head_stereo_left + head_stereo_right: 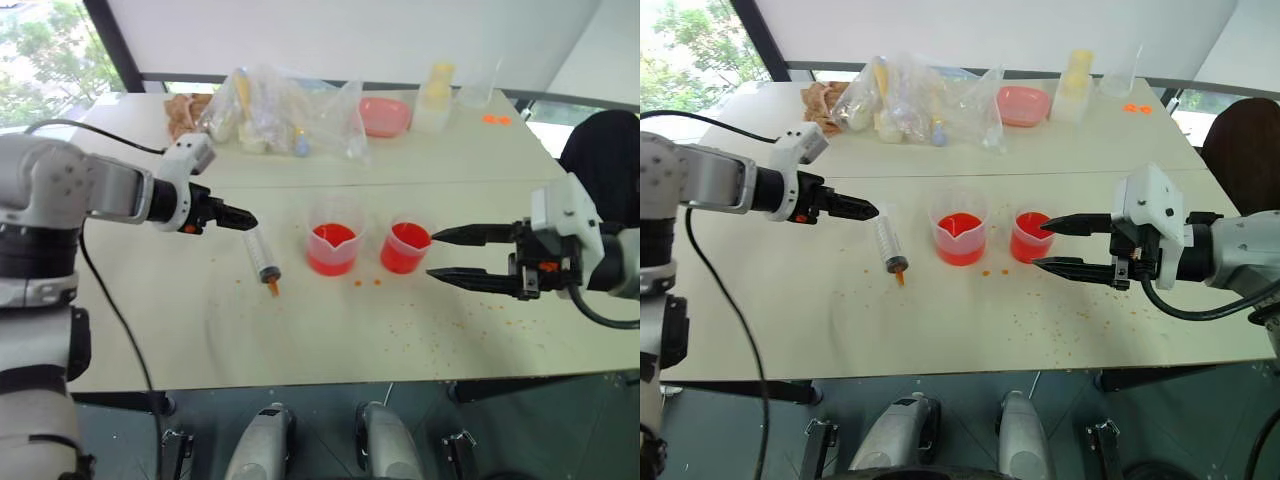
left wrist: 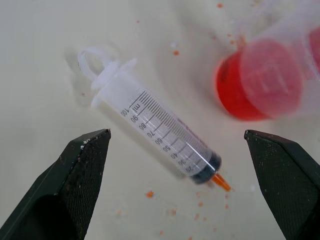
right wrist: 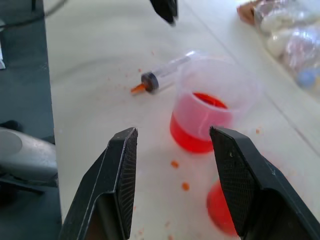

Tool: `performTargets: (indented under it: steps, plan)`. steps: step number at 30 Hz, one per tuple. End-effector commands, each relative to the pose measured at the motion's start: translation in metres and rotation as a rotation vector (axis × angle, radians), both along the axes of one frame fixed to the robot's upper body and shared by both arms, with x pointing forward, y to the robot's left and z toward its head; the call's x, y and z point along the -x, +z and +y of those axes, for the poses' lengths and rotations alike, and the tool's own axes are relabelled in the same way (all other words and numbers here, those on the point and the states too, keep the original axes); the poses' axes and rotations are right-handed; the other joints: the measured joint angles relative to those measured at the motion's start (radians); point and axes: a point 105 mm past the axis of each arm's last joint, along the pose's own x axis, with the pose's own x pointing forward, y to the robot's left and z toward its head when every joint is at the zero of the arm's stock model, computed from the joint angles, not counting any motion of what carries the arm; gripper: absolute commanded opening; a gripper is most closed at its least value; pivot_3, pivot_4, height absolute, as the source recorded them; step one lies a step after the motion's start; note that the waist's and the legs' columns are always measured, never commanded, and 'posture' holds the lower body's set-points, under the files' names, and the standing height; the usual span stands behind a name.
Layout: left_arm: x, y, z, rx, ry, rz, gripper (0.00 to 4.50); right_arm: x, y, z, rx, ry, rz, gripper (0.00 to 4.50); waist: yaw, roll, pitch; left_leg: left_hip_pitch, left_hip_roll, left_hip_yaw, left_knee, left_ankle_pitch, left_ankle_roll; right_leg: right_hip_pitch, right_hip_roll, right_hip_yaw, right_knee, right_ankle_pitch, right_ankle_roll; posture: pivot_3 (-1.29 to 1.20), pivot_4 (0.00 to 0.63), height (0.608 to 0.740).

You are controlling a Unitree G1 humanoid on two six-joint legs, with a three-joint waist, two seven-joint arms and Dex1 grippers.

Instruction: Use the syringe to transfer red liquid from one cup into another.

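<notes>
Both grippers, left and right, hold fingers open above the drop-speckled bench, syringe lying free.

On the tabletop: one syringe, lying flat; two clear cups holding red liquid, namely one wider spouted cup and one narrower spoutless cup. At the far side: one pink oval dish, one heap of clear plastic bags whose contents cannot be counted, one empty clear cup, one pale yellow-topped container. Scattered red drops, too many and small to count; two tools, one left, one right.
</notes>
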Motion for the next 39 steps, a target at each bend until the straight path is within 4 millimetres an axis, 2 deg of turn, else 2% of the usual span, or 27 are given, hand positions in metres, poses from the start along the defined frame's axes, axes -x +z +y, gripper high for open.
performTargets:
  steps: [1,6,9,14,18,20,24,29,30,32,35,37,39]
  plan:
    - [-0.016,-0.008,-0.005,-0.025,0.108,0.1,4.44,0.0,0.007,0.011,0.027,0.09,-0.075,2.39,-0.001,-0.001,0.0,-0.001,0.0,0.0,0.0,0.0,0.0,0.0,0.0,0.0,0.0,0.0,0.0,0.0,0.15,0.74]
    - [-0.027,-0.024,-0.019,-0.069,0.201,0.206,4.44,0.0,0.008,0.022,0.021,0.137,-0.103,2.39,-0.005,-0.001,0.001,-0.001,-0.002,0.0,-0.001,0.0,0.0,-0.001,-0.001,0.0,-0.001,0.0,0.0,0.0,0.15,0.74]
    - [-0.028,-0.038,-0.016,-0.129,0.265,0.256,4.44,0.004,0.01,0.026,0.017,0.153,-0.113,2.39,-0.002,-0.001,0.001,-0.001,-0.002,0.0,-0.001,0.0,-0.001,-0.001,-0.001,0.0,-0.001,0.0,0.0,0.0,0.15,0.74]
    - [-0.03,-0.041,-0.015,-0.138,0.309,0.268,4.44,0.006,0.011,0.027,0.015,0.161,-0.117,2.39,-0.001,-0.001,0.001,-0.002,-0.001,0.0,-0.001,0.0,-0.002,-0.001,-0.002,0.0,-0.001,0.0,0.001,0.0,0.15,0.74]
    - [-0.029,-0.058,-0.018,-0.152,0.337,0.288,4.44,0.007,0.007,0.029,0.023,0.173,-0.107,2.39,0.002,-0.001,0.001,-0.001,-0.001,0.0,-0.001,0.0,-0.003,-0.001,-0.002,0.0,-0.001,0.0,0.001,0.0,0.15,0.74]
    - [-0.029,-0.061,-0.019,-0.151,0.352,0.284,4.44,0.007,0.006,0.03,0.019,0.175,-0.104,2.39,0.01,-0.001,0.0,-0.001,-0.001,0.0,-0.001,0.0,-0.003,-0.001,-0.002,0.0,-0.001,0.0,0.001,0.0,0.15,0.74]
    - [-0.033,-0.054,-0.018,-0.15,0.389,0.233,3.42,0.007,0.005,0.03,0.024,0.177,-0.1,2.39,0.019,-0.001,0.0,-0.001,-0.001,0.0,0.0,0.001,-0.004,-0.001,-0.002,0.0,0.0,0.001,0.001,0.0,0.15,0.74]
    - [-0.037,-0.048,-0.016,-0.121,0.438,0.201,1.64,0.008,0.003,0.03,0.02,0.178,-0.085,2.39,0.02,-0.001,0.001,-0.001,-0.002,0.0,0.0,0.001,-0.004,0.0,-0.002,0.0,-0.001,0.002,0.002,0.0,0.15,0.74]
    - [-0.037,-0.046,-0.015,-0.115,0.452,0.195,1.59,0.007,0.003,0.03,0.019,0.178,-0.084,2.39,0.02,-0.001,0.001,-0.001,-0.002,0.0,0.0,0.001,-0.004,0.0,-0.002,0.0,-0.001,0.002,0.002,0.0,0.15,0.74]
    - [-0.04,-0.039,-0.014,-0.101,0.462,0.148,1.59,0.005,0.002,0.029,0.017,0.164,-0.083,2.39,0.019,-0.001,0.001,-0.001,-0.002,0.0,0.0,0.001,-0.004,-0.001,-0.002,0.0,-0.001,0.002,0.002,0.0,0.15,0.74]
    - [-0.046,-0.01,-0.016,-0.101,0.449,-0.019,1.59,-0.001,0.003,0.024,0.011,0.114,-0.091,2.39,0.018,-0.002,0.001,-0.001,-0.002,0.0,0.0,0.002,-0.006,-0.001,-0.002,0.0,-0.001,0.002,0.002,0.0,0.15,0.74]
    - [-0.055,0.03,-0.028,-0.039,0.37,-0.245,1.59,-0.011,0.012,0.017,-0.024,0.033,-0.135,2.39,0.019,-0.002,0.001,-0.002,-0.002,0.0,0.0,0.003,-0.008,-0.001,-0.002,0.0,-0.001,0.002,0.002,0.0,0.15,0.74]
    - [-0.059,0.093,-0.044,0.061,0.253,-0.616,1.59,-0.023,0.026,0.001,-0.059,-0.08,-0.196,2.39,0.019,-0.002,0.001,-0.002,-0.002,0.0,0.0,0.004,-0.009,-0.001,-0.002,0.0,-0.001,0.002,0.001,0.0,0.15,0.74]
